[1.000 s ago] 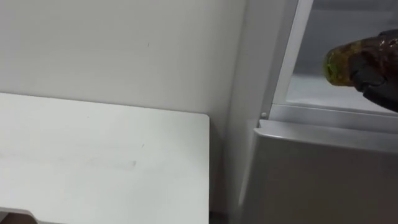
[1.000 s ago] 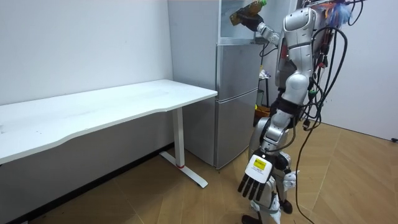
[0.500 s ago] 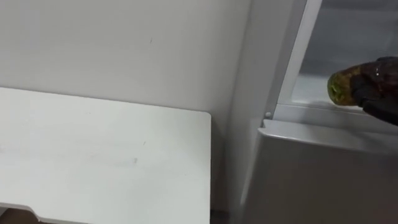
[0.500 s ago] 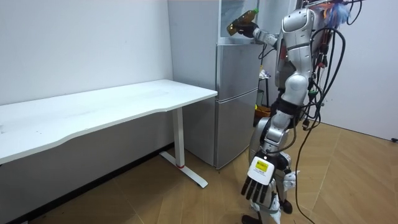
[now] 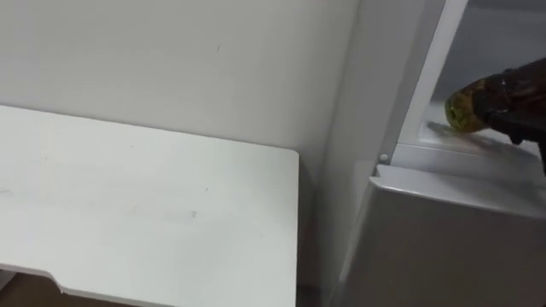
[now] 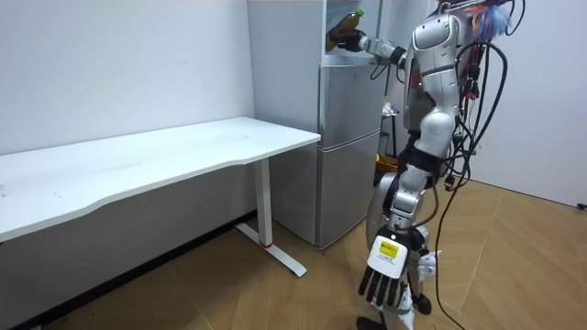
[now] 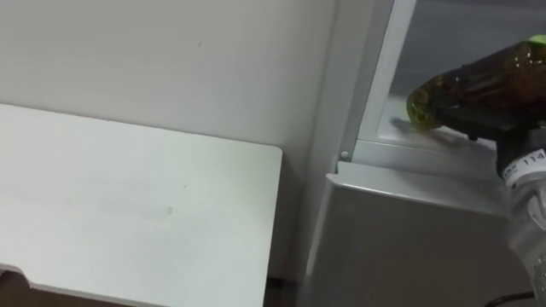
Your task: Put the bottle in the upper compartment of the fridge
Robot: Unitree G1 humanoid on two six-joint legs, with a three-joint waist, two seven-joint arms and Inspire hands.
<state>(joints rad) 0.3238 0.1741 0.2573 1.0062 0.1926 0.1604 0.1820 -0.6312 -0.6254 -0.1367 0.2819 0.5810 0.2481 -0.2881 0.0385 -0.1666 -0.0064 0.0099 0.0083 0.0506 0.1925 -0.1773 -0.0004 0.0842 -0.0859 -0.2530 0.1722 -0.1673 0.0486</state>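
The bottle (image 7: 456, 85) holds amber-brown liquid and has a dark label. It lies tilted, base to the left, inside the open upper fridge compartment (image 7: 401, 128), just above its white floor. My right hand (image 7: 499, 128) is shut on the bottle and reaches in from the right. In the left eye view the bottle (image 5: 465, 109) and right hand (image 5: 520, 115) sit at the right edge. In the room view I stand before the fridge (image 6: 348, 147) with my right arm stretched up to the bottle (image 6: 344, 20). My left hand (image 6: 385, 280) hangs open by my leg.
The fridge's silver lower door (image 7: 409, 239) is closed below the compartment. A white table (image 5: 145, 213) stands to the left of the fridge against a pale wall, with a narrow gap between them. Wooden floor lies behind me.
My right hand has lowered the bottle and carried it further into the upper compartment. The eye view has shifted a little. The left hand hangs as before.
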